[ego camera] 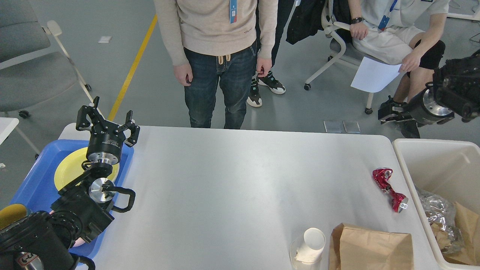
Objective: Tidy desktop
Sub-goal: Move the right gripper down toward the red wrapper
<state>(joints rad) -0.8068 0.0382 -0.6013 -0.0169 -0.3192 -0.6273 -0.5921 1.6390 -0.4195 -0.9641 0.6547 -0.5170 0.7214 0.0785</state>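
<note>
Head view, down over desktop (232, 180)

1. The grey floor (157, 86) fills the room behind the white table's far edge.
2. A yellow line (132, 69) painted on the floor runs diagonally toward the table's far left corner.
3. A grey office chair (32, 63) on castors stands left of the yellow line.
4. A white-framed chair (337, 48) on castors stands to the right of the yellow line, well apart from it.
5. Two small grey plates (342, 126) lie on the floor far right of the line, just beyond the table's edge.
6. A small white tag (104, 39) lies on the floor just left of the line.
</note>
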